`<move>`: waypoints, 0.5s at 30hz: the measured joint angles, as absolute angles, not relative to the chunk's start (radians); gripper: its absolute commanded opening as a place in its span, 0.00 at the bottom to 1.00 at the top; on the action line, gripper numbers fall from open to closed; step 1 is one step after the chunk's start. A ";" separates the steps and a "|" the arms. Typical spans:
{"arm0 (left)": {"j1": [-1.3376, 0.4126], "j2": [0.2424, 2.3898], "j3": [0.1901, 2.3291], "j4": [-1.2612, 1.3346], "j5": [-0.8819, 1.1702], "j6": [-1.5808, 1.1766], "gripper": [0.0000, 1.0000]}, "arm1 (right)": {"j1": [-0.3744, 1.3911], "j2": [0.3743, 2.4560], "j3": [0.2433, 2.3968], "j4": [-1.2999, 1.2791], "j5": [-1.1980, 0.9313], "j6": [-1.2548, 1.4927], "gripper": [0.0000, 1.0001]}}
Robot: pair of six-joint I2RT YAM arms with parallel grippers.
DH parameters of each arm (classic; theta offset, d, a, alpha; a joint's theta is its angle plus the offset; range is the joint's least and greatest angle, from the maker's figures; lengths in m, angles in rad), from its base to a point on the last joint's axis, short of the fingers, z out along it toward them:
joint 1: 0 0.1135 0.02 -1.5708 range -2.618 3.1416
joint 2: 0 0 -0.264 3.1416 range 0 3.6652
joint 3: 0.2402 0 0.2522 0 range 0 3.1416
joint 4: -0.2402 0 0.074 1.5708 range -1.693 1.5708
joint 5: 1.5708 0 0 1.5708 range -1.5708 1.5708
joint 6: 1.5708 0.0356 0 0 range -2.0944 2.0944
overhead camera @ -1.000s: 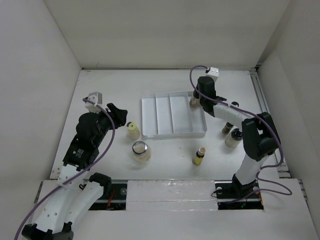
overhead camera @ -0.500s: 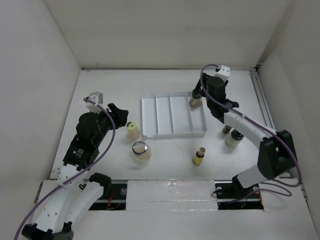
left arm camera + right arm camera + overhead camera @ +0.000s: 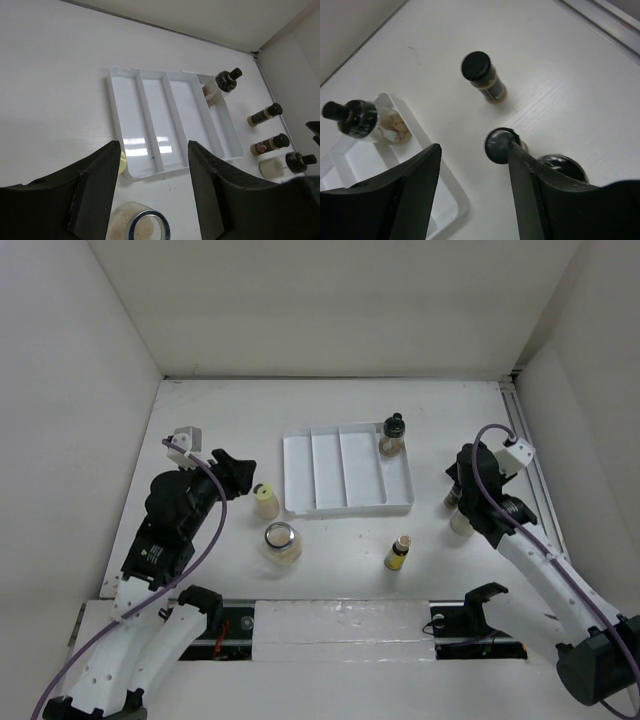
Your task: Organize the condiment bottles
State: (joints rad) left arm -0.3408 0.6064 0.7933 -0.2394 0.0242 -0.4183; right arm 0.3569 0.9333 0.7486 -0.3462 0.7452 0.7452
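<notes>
My right gripper point(image 3: 474, 148) hangs wide open with nothing between its fingers, over the table to the right of the tray. In the wrist view, a black-capped shaker point(image 3: 500, 145) sits just under the tip of the right finger, off centre. A second shaker point(image 3: 561, 167) crowds close beside it; I cannot tell whether they touch. A third shaker point(image 3: 480, 72) stands apart, farther out. From above, my own arm mostly hides this cluster.

Left of the cluster lies the white divided tray point(image 3: 345, 508). One dark-capped bottle point(image 3: 392, 434) stands upright at the far end of its rightmost compartment. The other compartments hold nothing. On the table near the tray's near right corner stands a slim yellow-labelled bottle point(image 3: 399, 552). Farther left is a silver-lidded jar point(image 3: 282, 542), and just beyond it a pale yellow-capped bottle point(image 3: 265, 501), beside the tray's near left corner.

My left gripper point(image 3: 153, 145) is likewise spread open and empty, above the table just left of the pale bottle and aimed toward the tray.

I judge that one bottle is placed and that the step in hand is fetching the next from the right-hand cluster. The next move calls for shifting the right gripper sideways until one cap sits centred between the fingers, then lowering straight down. The neighbours stand close, so a stray finger could tip one.
</notes>
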 measured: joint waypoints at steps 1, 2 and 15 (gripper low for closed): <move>-0.341 0.604 0.793 -0.236 0.025 -0.418 0.52 | 0.357 0.918 0.749 -0.389 0.754 0.764 0.61; -0.341 0.601 0.793 -0.234 0.025 -0.417 0.52 | 0.357 0.902 0.749 -0.434 0.767 0.783 0.61; -0.341 0.544 0.793 -0.230 0.026 -0.416 0.52 | 0.348 0.842 0.749 -0.785 0.826 0.935 0.61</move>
